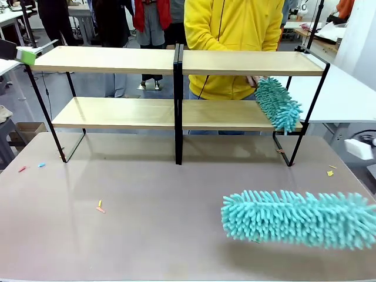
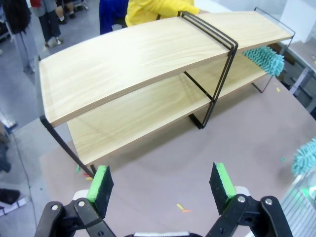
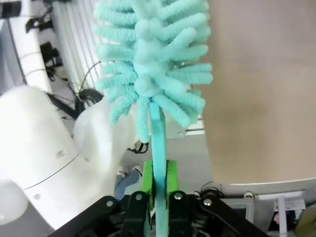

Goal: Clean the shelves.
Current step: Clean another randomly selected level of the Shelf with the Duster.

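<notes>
The shelves (image 1: 176, 111) stand across the far half of the table, two light-wood boards in a thin black frame. A person in a yellow top holds a teal duster (image 1: 277, 104) against the right end of the lower board. My right gripper (image 3: 159, 182) is shut on the flat handle of a second teal duster (image 1: 296, 218), which hovers over the table's near right part. At the far left, level with the top board's end, is my left gripper (image 1: 24, 56). In the left wrist view that left gripper (image 2: 162, 183) is open and holds nothing, facing the shelves (image 2: 148, 54).
Small coloured scraps lie on the brown tabletop (image 1: 100, 207), (image 1: 22, 168), (image 1: 330, 173). A white table (image 1: 343, 94) stands right of the shelves and a cardboard box (image 1: 26, 130) sits on the floor at left. More people stand behind the shelves.
</notes>
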Motion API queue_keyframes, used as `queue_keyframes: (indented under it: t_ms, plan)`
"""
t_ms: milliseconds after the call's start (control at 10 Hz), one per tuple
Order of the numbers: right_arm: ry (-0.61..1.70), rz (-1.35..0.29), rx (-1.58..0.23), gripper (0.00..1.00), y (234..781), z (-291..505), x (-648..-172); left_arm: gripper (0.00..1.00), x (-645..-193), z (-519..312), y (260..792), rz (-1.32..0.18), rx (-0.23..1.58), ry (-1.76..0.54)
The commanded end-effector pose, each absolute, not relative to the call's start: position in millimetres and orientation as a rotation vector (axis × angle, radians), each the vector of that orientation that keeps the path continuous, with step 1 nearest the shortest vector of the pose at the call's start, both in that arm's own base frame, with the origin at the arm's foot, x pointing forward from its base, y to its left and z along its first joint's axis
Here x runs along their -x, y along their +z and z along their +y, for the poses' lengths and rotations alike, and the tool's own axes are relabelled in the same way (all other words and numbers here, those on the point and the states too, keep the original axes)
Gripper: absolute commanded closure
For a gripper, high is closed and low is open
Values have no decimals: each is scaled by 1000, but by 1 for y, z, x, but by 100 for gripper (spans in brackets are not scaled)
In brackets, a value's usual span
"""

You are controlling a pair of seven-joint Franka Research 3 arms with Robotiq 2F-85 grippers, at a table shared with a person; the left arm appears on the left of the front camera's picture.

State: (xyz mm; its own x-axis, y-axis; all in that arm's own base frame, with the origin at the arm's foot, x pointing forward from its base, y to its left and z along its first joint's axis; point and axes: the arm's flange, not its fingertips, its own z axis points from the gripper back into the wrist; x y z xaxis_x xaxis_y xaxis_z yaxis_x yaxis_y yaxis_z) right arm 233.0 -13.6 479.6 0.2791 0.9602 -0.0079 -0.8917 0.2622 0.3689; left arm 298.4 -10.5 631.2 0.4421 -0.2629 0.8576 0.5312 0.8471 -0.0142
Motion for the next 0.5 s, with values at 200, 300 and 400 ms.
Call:
queue_keyframes:
  t_ms: [200,300,400]
  plan:
    - [1312,222,-272,88,479,-15,-217,0,-298,-10,631,-1000,301,-502]
    - [1291,229,-272,88,478,-13,-224,0,-298,-10,631,-1000,301,-502]
    - [1271,239,-265,88,476,-9,-232,0,-298,-10,631,-1000,301,-502]
